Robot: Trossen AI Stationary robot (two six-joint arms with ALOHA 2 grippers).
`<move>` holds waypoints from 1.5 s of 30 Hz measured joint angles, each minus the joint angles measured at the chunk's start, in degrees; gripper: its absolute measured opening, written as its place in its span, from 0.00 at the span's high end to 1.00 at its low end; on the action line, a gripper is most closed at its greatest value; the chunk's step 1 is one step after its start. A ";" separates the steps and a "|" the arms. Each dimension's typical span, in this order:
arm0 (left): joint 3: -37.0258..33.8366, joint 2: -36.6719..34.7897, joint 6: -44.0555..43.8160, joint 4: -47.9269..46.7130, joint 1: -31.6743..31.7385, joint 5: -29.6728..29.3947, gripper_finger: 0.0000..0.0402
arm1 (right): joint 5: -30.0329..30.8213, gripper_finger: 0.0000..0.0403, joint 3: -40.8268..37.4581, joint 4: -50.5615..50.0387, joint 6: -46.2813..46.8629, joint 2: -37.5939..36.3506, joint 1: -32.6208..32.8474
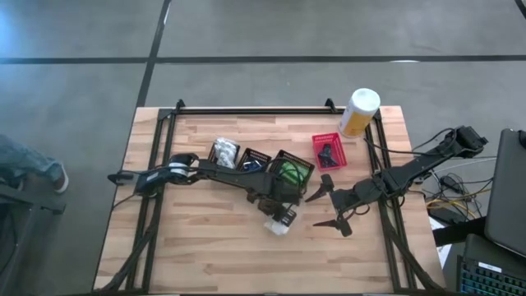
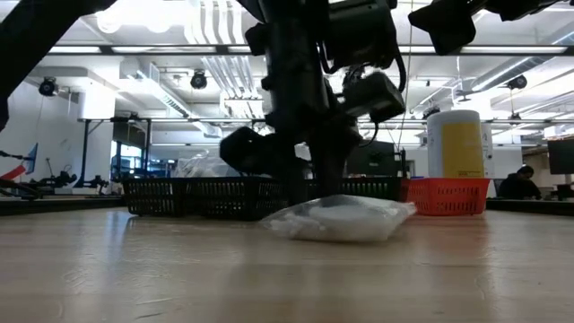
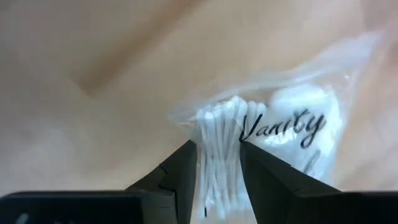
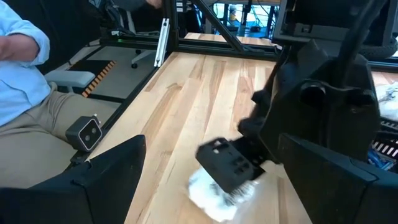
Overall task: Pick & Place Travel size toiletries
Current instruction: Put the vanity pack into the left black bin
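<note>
A clear-wrapped white packet of cotton swabs (image 1: 278,229) is held just above the wooden table (image 1: 197,247), near its middle. My left gripper (image 3: 217,180) points steeply down onto it and is shut on it. My right gripper (image 1: 325,208) hovers open just to the packet's right, with nothing between its fingers. Behind the packet stands a row of black mesh baskets (image 1: 255,160): one holds a white wrapped lump (image 1: 223,152), another holds green packets (image 1: 289,173). A red basket (image 1: 327,152) with a dark item stands to their right. My left gripper pinches the packet between its two fingers at the bundle of swabs (image 3: 217,134), through the clear wrap. The fingers (image 3: 180,177) come from above, pointing steeply down. The packet (image 2: 341,220) is held just off the table between them.
A tall white-and-yellow canister (image 1: 358,111) stands at the far right corner. A black frame rail (image 1: 246,109) runs along the far edge. A seated person (image 4: 25,93) shows beyond the table's left side. Bare wood lies toward the near edge.
</note>
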 joint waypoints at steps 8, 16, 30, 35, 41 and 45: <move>-0.13 0.00 -3.95 -6.67 -0.36 10.54 0.68 | -0.02 0.10 0.00 -0.02 0.00 0.00 0.00; -0.13 0.00 -4.76 -8.75 -0.96 11.04 0.68 | 0.00 0.10 0.00 0.00 0.00 0.00 0.00; 0.91 -1.63 -11.95 -12.62 -1.76 2.09 0.69 | -0.01 0.10 0.00 0.00 0.00 0.00 -0.01; 0.90 -3.40 -9.62 -12.88 -2.78 -8.75 0.69 | -0.01 0.10 0.00 -0.04 0.00 0.00 -0.02; 0.91 -3.91 -8.39 -12.44 -2.53 -13.98 0.69 | -0.01 0.10 0.01 -0.04 0.00 0.00 -0.04; 0.87 -3.91 -4.59 -10.90 -1.85 -15.72 0.69 | -0.02 0.10 0.00 -0.04 0.00 0.00 -0.02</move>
